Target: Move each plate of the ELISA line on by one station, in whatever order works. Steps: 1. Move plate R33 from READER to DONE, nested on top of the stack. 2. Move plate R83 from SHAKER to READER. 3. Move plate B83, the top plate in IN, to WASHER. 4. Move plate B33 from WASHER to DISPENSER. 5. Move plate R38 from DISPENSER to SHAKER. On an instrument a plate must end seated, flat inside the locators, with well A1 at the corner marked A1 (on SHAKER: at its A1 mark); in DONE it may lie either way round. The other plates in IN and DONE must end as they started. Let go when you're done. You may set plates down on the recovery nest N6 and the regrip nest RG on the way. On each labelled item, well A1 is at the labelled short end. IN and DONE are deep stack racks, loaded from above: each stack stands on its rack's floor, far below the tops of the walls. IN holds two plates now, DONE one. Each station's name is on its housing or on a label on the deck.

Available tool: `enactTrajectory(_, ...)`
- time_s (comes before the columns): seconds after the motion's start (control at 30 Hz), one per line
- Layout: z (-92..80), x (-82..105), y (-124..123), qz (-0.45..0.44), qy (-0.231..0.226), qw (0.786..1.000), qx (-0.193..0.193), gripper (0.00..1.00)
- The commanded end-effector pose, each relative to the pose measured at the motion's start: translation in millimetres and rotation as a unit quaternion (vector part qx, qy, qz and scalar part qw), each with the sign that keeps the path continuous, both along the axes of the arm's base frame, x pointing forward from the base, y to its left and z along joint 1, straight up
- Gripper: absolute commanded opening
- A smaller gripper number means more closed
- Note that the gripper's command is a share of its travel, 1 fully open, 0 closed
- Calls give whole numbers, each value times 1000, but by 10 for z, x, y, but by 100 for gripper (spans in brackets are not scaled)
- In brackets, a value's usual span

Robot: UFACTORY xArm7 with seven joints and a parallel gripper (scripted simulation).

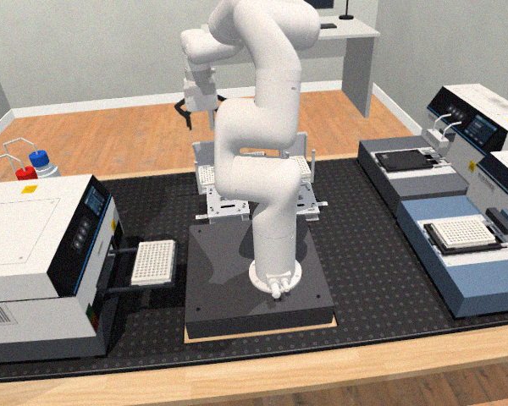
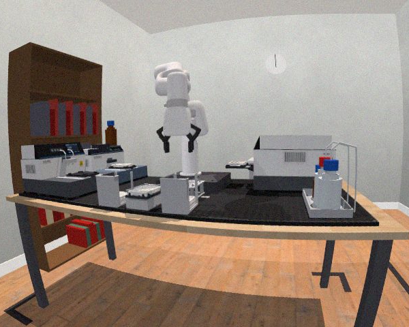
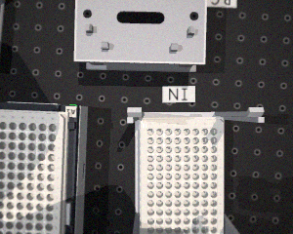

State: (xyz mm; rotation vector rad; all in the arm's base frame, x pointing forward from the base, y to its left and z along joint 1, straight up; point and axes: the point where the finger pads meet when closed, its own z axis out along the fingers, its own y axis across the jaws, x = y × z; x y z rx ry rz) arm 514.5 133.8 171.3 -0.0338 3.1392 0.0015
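My gripper is open and empty, high above the IN rack. In the wrist view the fingers do not show. Straight below, a white well plate lies on top in the rack beside the IN label. Another white plate sits on the neighbouring station with a green A1 mark. A white plate lies on the tray of the big white instrument. Another plate sits on the blue station.
The RG nest lies bare beside IN. A second rack stands past the middle station. The dark grey station's carrier looks dark. A bottle rack stands at the deck's corner. The arm's base block fills the deck's middle.
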Motion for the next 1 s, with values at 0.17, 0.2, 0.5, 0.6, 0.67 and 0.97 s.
enactTrajectory(0.17, 18, 11, 4, 0, -2, 1000, 0, 100)
enactTrajectory(0.2, 18, 11, 4, 0, -2, 1000, 0, 100)
enactTrajectory(0.5, 18, 11, 4, 0, -2, 1000, 0, 100)
enactTrajectory(0.6, 18, 11, 4, 0, -2, 1000, 0, 100)
enactTrajectory(0.67, 18, 11, 4, 0, -2, 1000, 0, 100)
enactTrajectory(0.97, -35, 11, 5, 0, -2, 1000, 0, 100)
